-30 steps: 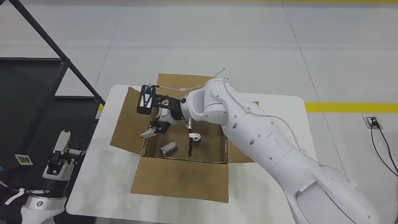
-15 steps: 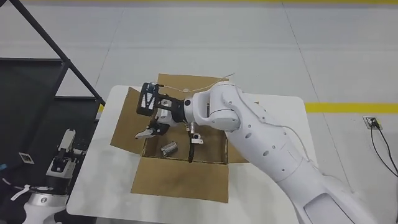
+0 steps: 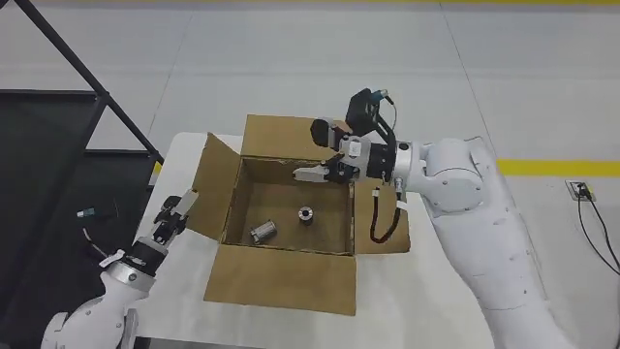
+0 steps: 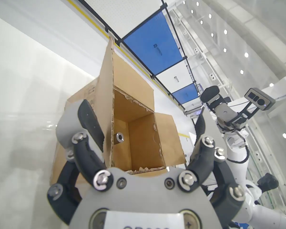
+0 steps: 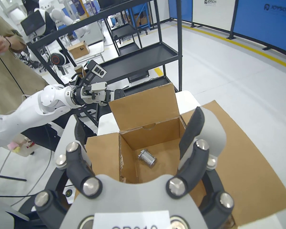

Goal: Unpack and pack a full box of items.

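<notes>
At the centre of the top view, an open brown cardboard box (image 3: 281, 276) sits on the white worktop (image 3: 387, 296) with its flaps turned outward. Two things lie on its floor, near each other but apart. A short silver metal cylinder (image 3: 262, 232) lies on its side toward the lower left of the opening. A small silver metal ring (image 3: 306, 216) lies nearer the middle. The right wrist view shows the cylinder (image 5: 147, 158) lying at a slant on the bare cardboard floor. The left wrist view shows the ring (image 4: 119, 137) deep inside the box.

The right pincer (image 3: 320, 167) hangs over the upper right part of the opening, by the far wall, above both metal parts and touching neither. Its fingers (image 5: 193, 129) are spread wide with nothing between them.

The left pincer (image 3: 179, 206) is at the left of the box in the top view, just beside the raised left flap (image 3: 208, 189). It too is spread and holds nothing. In its own wrist view the cut edge of that flap stands between its fingers, close against one dark pad (image 4: 90, 122). Whether pad and cardboard touch cannot be told.
</notes>
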You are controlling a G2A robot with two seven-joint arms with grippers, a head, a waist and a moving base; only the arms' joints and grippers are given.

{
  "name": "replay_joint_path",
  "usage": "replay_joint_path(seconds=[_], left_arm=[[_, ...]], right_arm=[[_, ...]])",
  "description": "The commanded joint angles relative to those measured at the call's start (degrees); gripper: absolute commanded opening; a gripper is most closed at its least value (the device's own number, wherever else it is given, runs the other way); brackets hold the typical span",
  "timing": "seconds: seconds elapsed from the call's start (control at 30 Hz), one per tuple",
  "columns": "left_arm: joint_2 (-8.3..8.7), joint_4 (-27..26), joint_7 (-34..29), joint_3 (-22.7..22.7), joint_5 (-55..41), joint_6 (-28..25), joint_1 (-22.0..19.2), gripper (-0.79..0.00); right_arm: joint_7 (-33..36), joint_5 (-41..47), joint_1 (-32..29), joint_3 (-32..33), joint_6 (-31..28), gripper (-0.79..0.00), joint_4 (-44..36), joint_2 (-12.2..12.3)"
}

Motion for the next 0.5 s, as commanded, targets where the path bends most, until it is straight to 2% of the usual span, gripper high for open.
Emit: replay_joint_path(seconds=[0.0,0.13,0.23,0.3,0.47], left_arm=[[0.1,-0.27,-1.2,1.27,0.74,-0.51,-0.2,0.0],[0.3,-1.54,-3.85,3.11,1.22,-1.2,-0.19,0.0],[0.39,-1.92,-5.19,5.03,1.76,-0.79,-0.73,0.0],[0.45,-1.79,-6.09,6.52,2.7,-0.39,-1.37,0.0],[0.4,1.54,-6.6,10.75,5.11,1.64,-4.49,0.0]], right_arm=[[4.38,2.98,-4.91,5.89,3.52,0.0,-4.85,1.41],[9.87,6.63,-10.79,14.19,11.26,0.0,-7.67,3.35],[13.1,8.32,-13.72,18.37,13.85,0.0,-7.4,4.44],[16.16,8.63,-14.74,20.2,16.37,0.0,-5.97,5.12],[18.99,7.87,-14.92,22.47,21.45,0.0,-0.95,6.34]])
